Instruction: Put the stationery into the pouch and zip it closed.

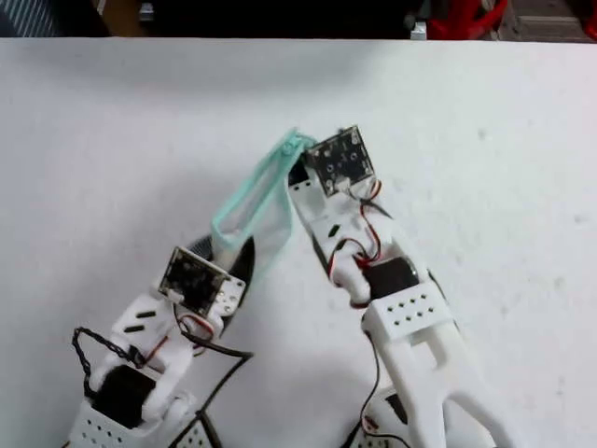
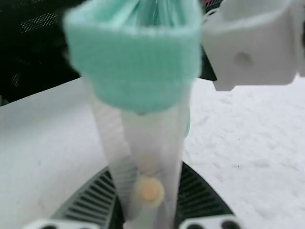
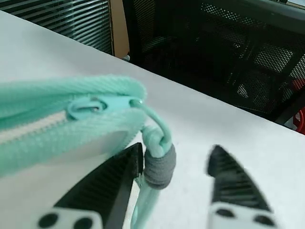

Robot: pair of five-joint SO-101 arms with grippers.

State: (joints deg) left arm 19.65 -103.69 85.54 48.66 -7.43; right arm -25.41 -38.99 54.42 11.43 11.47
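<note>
Pouch (image 1: 259,222): round-tipped item (image 2: 150,191) inside.
Your left fingers (image 2: 90,202): clamped on Pouch.
Your right fingers (image 3: 114,183): apart, zip cord (image 3: 159,164) between.

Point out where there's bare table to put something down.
Free: the table left of the pouch out to the far edge, and the wide stretch right of the right arm. Crowded: the centre, where the left gripper and right gripper sit at the pouch's two ends.
</note>
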